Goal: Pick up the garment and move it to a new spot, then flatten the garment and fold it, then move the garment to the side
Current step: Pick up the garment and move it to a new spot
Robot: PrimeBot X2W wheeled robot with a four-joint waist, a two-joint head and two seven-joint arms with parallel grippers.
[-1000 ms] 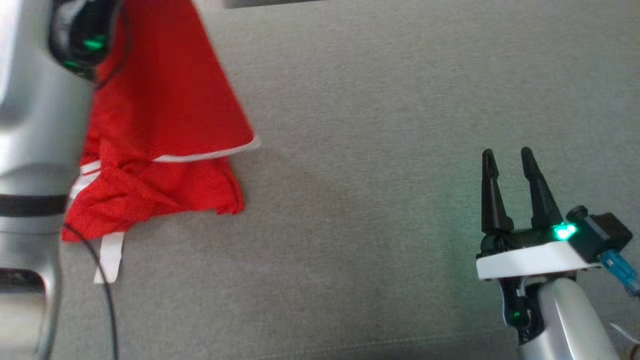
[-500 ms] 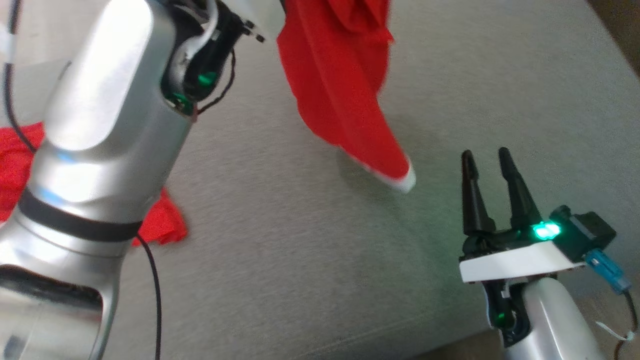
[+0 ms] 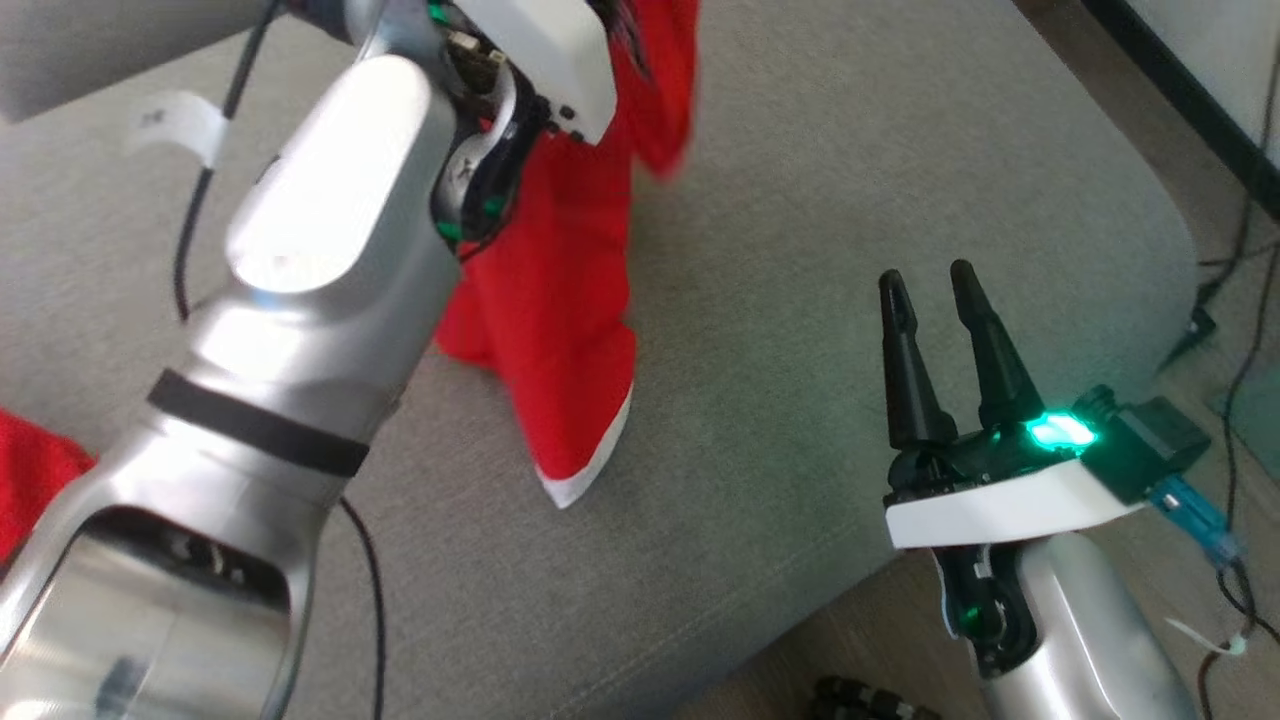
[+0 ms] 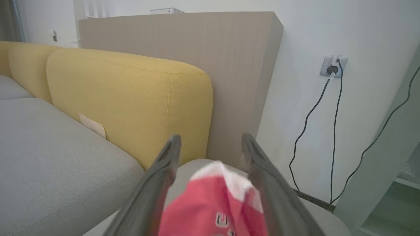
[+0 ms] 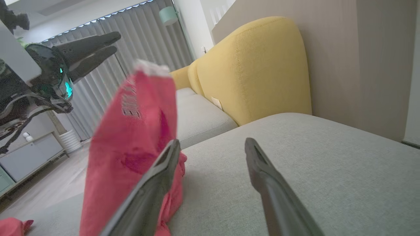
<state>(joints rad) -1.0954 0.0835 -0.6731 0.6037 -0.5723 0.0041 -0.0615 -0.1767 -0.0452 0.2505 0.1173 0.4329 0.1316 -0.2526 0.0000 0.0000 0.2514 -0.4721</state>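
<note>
A red garment [image 3: 560, 330] with white trim hangs beside my left arm [image 3: 330, 230], its white hem down on the grey seat. In the left wrist view my left gripper [image 4: 211, 144] has its fingers wide apart, and the blurred garment [image 4: 210, 209] sits low between them. From the right wrist view, the garment [image 5: 131, 147] stands tall just under and right of the left gripper [image 5: 113, 42]; I cannot tell if they touch. My right gripper [image 3: 925, 280] is open and holds nothing, over the seat right of the garment [image 5: 211, 146].
The grey sofa seat [image 3: 800, 180] ends at a rounded corner on the right, with floor and cables [image 3: 1240, 300] beyond. Yellow backrests [image 4: 131, 98] line the far side. Another red cloth [image 3: 30, 470] lies at the left edge.
The head view has swung right toward the sofa's end. My left arm has carried the garment across to this part of the seat. The right gripper stays open.
</note>
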